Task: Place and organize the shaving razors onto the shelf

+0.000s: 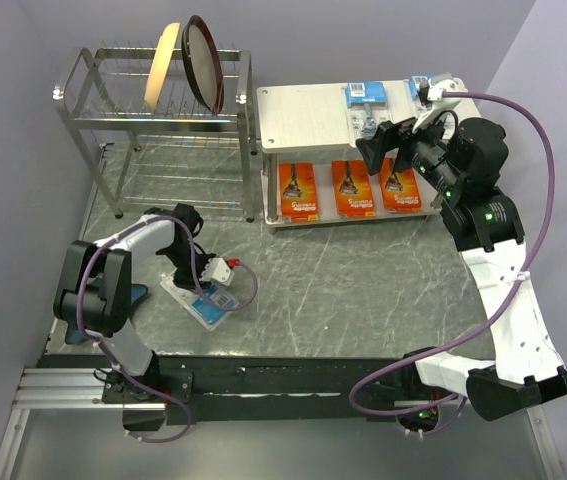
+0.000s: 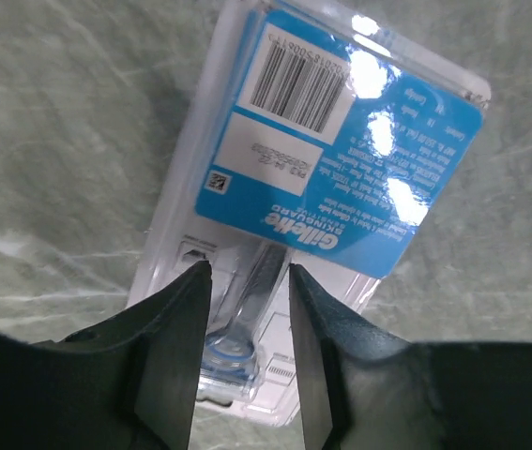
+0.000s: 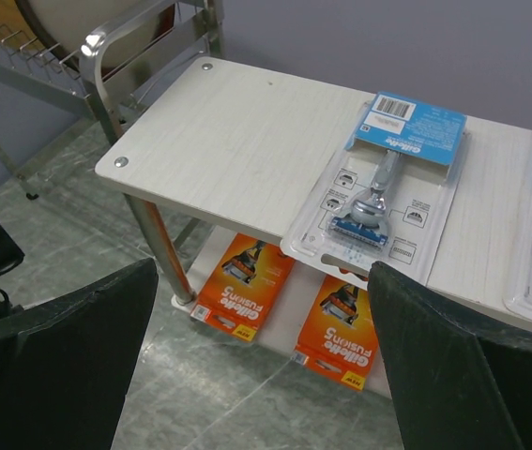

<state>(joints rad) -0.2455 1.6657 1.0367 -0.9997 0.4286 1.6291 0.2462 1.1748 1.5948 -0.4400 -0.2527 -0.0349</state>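
Grey veined marble tabletop (image 1: 363,290) bears 1 glossy clear blister razor pack (image 2: 341,159); the left gripper (image 2: 249,281) straddles its moulded bulge, grip unclear. Right gripper (image 3: 261,281) gapes wide above the pale woodgrain shelf (image 3: 237,141): 2 blister packs (image 3: 383,197) on top, 3 flat orange card packs (image 1: 356,188) below.

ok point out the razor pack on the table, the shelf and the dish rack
razor pack (image 2: 341,187), left wrist view, blue card
shelf (image 3: 237,141), right wrist view, bare top board
dish rack (image 3: 125,26), right wrist view, chrome end rail
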